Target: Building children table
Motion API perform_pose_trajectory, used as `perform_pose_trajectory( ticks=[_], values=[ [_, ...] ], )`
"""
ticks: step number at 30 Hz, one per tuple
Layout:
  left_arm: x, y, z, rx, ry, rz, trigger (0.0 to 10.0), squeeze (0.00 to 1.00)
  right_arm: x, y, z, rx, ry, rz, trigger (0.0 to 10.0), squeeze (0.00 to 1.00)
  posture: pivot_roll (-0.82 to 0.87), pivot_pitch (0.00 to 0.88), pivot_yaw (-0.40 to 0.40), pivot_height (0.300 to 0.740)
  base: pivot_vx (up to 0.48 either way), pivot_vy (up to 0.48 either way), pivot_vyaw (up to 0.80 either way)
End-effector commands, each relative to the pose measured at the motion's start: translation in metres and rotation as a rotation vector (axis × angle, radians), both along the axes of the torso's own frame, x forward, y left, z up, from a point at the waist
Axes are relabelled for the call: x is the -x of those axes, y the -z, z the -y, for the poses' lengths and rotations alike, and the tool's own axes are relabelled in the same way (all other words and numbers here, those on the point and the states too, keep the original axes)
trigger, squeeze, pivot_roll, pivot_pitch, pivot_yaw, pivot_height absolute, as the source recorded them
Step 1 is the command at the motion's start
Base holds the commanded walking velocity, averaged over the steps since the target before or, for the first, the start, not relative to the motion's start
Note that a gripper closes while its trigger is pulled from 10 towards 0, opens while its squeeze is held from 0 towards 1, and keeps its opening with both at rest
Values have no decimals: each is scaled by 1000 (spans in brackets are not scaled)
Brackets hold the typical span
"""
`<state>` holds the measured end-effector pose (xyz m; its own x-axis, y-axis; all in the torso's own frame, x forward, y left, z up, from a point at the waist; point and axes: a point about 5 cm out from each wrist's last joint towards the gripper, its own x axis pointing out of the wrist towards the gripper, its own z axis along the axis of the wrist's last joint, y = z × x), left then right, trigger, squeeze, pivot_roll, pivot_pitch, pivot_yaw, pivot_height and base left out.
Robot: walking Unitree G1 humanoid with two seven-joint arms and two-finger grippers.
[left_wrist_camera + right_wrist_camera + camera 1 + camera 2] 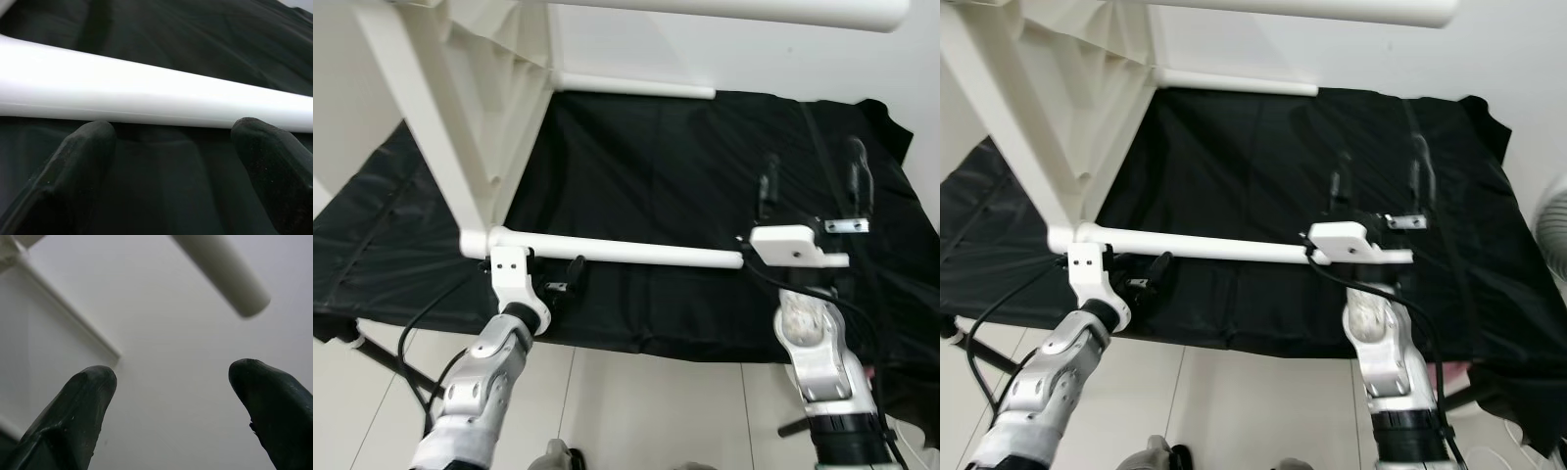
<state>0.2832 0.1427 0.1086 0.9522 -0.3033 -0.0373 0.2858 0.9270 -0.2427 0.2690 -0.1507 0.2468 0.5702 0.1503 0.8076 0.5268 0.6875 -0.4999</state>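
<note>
A white children's table (499, 88) lies tipped on its side on a black cloth (656, 166). Its near leg (626, 251) sticks out level to the right from the table's corner. My left gripper (553, 276) sits just under that leg close to the corner; in the left wrist view the leg (146, 93) runs across right above the open fingers (83, 156) without touching them. My right gripper (813, 176) is raised past the leg's free end, open and holding nothing, its fingertips (93, 391) facing the white wall. A second leg (636, 86) lies along the cloth's far edge.
A third leg (734, 10) crosses overhead at the top of the view. The cloth's front edge (607, 345) drops to pale floor tiles (656, 411). A dark stand strut (382, 357) shows under the cloth's left corner. A white fan (1554, 230) stands at far right.
</note>
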Motion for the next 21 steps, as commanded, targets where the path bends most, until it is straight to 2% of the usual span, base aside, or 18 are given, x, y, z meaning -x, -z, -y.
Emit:
perform_pose_trajectory(
  ticks=[1,7,9,11,21],
  values=[
    [4,-5,4,4,173,50,10000,0,1,-8,-8,55,-33,34,10000,0,-55,68,52,740,0,0,0],
    [3,-8,2,9,155,58,10000,0,0,-14,-13,101,-60,60,10000,0,-51,68,48,740,0,0,0],
    [3,-9,5,7,161,62,10000,0,-2,-21,-17,140,-85,86,10000,0,-52,68,35,740,0,0,0],
    [4,-11,8,1,172,71,10000,0,-5,-34,-23,220,-131,132,10000,0,-56,68,32,740,0,0,0],
    [0,-15,11,11,157,87,10000,0,-11,-44,-26,281,-133,220,10000,0,-59,67,23,740,0,0,0]
  ],
)
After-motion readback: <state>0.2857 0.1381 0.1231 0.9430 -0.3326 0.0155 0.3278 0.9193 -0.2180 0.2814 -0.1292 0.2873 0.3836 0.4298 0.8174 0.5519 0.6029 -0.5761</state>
